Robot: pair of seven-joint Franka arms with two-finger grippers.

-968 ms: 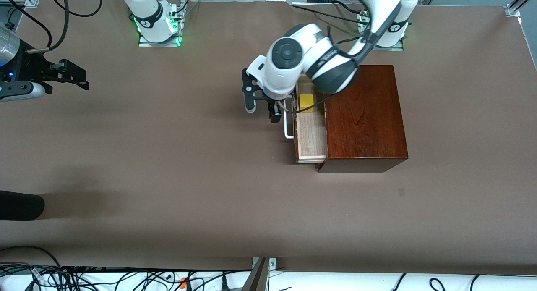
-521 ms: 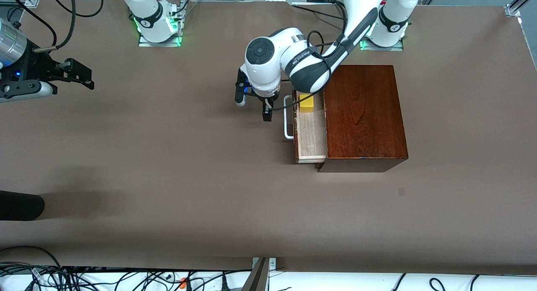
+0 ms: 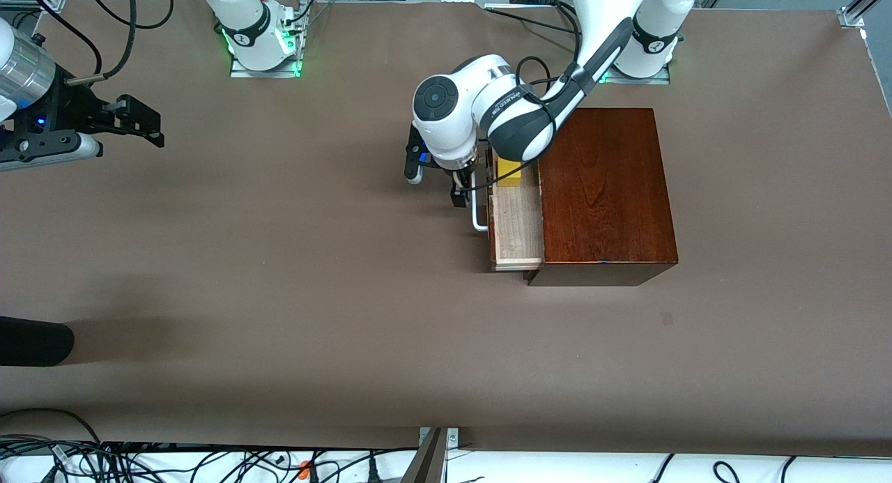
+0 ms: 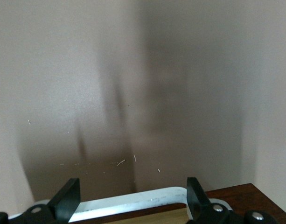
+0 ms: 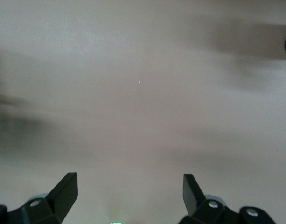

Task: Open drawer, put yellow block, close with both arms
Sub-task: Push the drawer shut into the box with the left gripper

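Note:
The dark reddish-brown wooden box [image 3: 606, 190] stands toward the left arm's end of the table. Its drawer [image 3: 517, 225] is pulled partly out, showing pale wood inside. The yellow block [image 3: 511, 175] lies in the drawer, half hidden by the left arm. My left gripper [image 3: 437, 183] is open beside the drawer front. In the left wrist view the white handle [image 4: 110, 205] runs across between the spread fingers of the left gripper [image 4: 132, 198], ungripped. My right gripper [image 3: 148, 124] waits open over bare table at the right arm's end; the right wrist view shows this gripper [image 5: 129, 191] empty.
A dark rounded object [image 3: 35, 340] pokes in over the table edge at the right arm's end, nearer the front camera. Cables [image 3: 139, 462] lie along the table's near edge. Brown table [image 3: 279, 260] spreads between the two grippers.
The left gripper first drew away from the drawer front, then came back close to the white handle. The right gripper drifted a little toward the middle of the table.

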